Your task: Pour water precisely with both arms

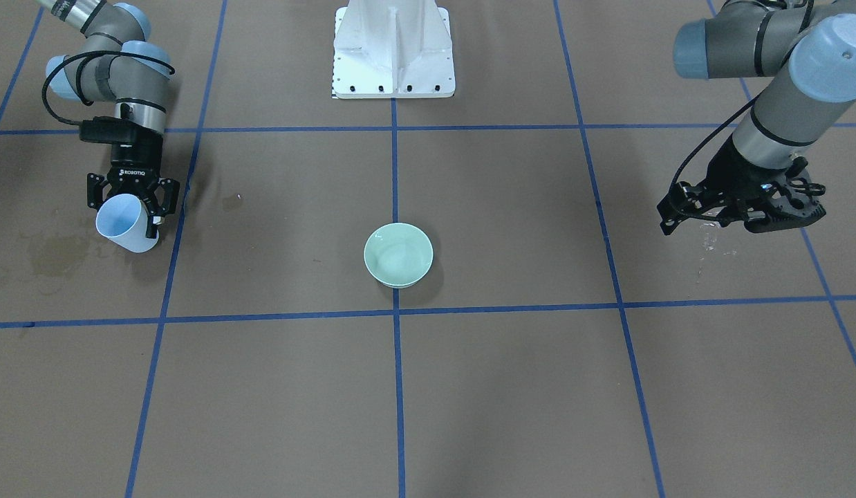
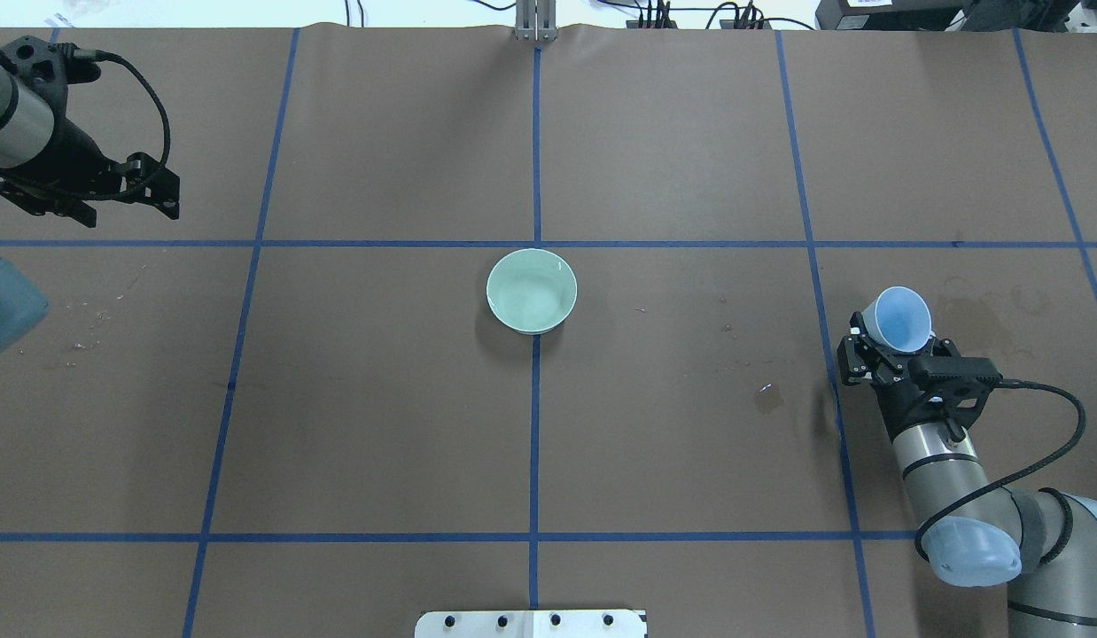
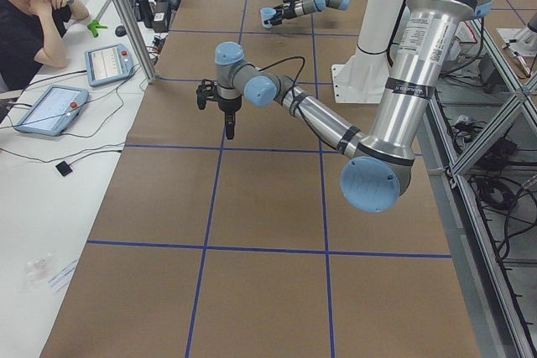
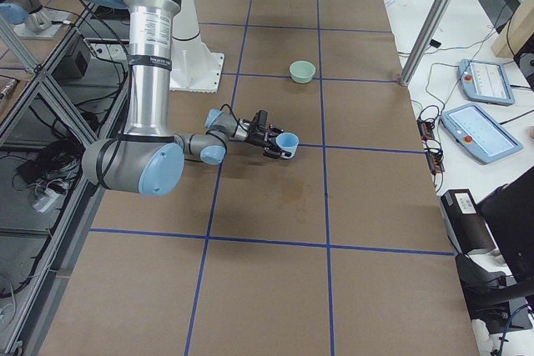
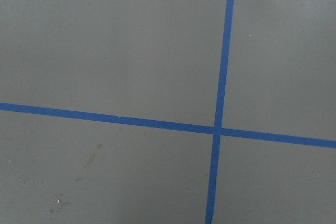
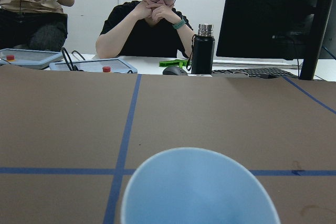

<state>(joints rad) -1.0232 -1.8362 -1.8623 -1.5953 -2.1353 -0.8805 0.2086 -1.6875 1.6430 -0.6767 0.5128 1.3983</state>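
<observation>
My right gripper point(image 2: 885, 347) is shut on a light blue cup point(image 2: 901, 319), held tilted just above the table at my right side. The cup also shows in the front-facing view point(image 1: 127, 223) and the right wrist view point(image 6: 199, 187); its inside looks empty there. A pale green bowl point(image 2: 532, 290) stands at the table's middle, apart from both arms. I cannot make out water in it. My left gripper point(image 2: 169, 197) hangs over the far left of the table, open and empty, fingers pointing down point(image 3: 228, 127).
Wet stains point(image 2: 983, 319) mark the brown cover near the cup and small glinting drops lie under the left gripper point(image 1: 708, 238). The white pedestal point(image 1: 393, 48) stands at my base. Operators, tablets and a black bottle point(image 6: 203, 48) are beyond the far edge.
</observation>
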